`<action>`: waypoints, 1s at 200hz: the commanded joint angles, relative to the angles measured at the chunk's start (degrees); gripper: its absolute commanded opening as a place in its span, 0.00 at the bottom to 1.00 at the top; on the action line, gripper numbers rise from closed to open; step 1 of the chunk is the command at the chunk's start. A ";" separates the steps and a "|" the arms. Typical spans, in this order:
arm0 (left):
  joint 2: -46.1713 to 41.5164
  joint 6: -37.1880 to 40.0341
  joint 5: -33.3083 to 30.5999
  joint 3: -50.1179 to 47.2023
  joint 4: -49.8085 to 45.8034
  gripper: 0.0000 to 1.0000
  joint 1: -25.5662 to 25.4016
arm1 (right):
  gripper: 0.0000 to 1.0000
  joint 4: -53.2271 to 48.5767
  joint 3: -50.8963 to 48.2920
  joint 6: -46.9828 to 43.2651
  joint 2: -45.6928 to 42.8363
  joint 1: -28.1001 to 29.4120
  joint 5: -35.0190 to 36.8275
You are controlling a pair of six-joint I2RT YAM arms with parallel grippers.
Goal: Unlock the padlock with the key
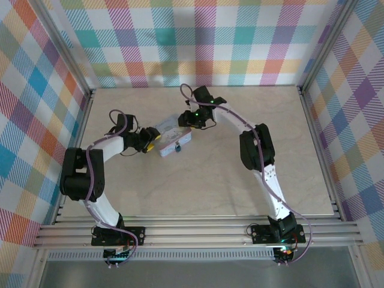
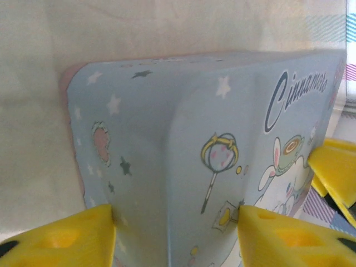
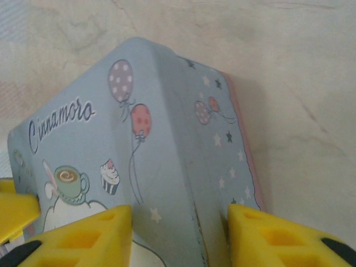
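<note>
The left gripper [image 2: 177, 211] is spread wide. Its two yellow fingers [image 2: 72, 236] sit over the cover of a pale blue tin box [image 2: 167, 128] printed with "Cinnamoro" lettering, stars and a cartoon rabbit. A rounded edge of the box runs up between the fingers. Whether the pads press on the cover cannot be told. At the right of this wrist view, another yellow finger [image 2: 334, 167] pokes in over the box's far corner.

The right gripper [image 3: 179, 208] is likewise spread, with its yellow fingers [image 3: 83, 236] on either side of the box's opposite edge, over a part of the cover printed with balloons and a cupcake. The box's pink edge [image 3: 250, 161] lies against the pale table.

From above, the left gripper [image 1: 151, 141] meets the box [image 1: 171, 139] from the left and the right gripper [image 1: 191, 122] reaches it from the far right. The box lies left of centre on the beige table [image 1: 228, 186]. A small dark fitting [image 1: 178, 146] sits at its near edge, too small to confirm as the padlock. Plaid walls [image 1: 198, 36] enclose the table.
</note>
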 commanded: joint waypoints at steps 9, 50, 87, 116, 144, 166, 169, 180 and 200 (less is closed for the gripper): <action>3.58 0.57 2.93 8.07 -0.31 0.45 -3.29 | 0.39 3.76 -6.97 4.45 -7.10 0.85 -8.80; 8.30 2.67 1.82 19.82 -7.83 0.38 -8.03 | 0.34 7.94 -15.42 7.21 -14.22 -2.35 -8.16; 13.60 2.92 1.47 29.06 -12.06 0.37 -12.63 | 0.34 8.66 -20.90 6.57 -19.46 -3.71 -6.06; 17.62 3.24 0.35 34.73 -14.10 0.38 -16.50 | 0.34 8.35 -25.39 5.66 -22.55 -5.36 -5.15; 21.00 1.79 -1.08 37.62 -14.32 0.37 -20.39 | 0.35 9.47 -31.09 5.13 -25.72 -7.70 -4.46; 22.28 1.25 -3.39 38.23 -14.49 0.37 -22.29 | 0.36 9.91 -34.94 5.14 -27.45 -10.06 -4.52; 22.38 1.17 -3.63 38.24 -14.49 0.37 -22.46 | 0.36 9.94 -35.38 5.08 -27.58 -10.33 -4.50; 22.73 1.03 -4.54 38.24 -14.77 0.37 -22.79 | 0.38 9.85 -36.61 4.85 -28.40 -11.13 -4.53; 22.52 1.57 -6.72 38.24 -16.07 0.40 -23.01 | 0.47 8.17 -37.78 3.43 -30.06 -11.64 -3.33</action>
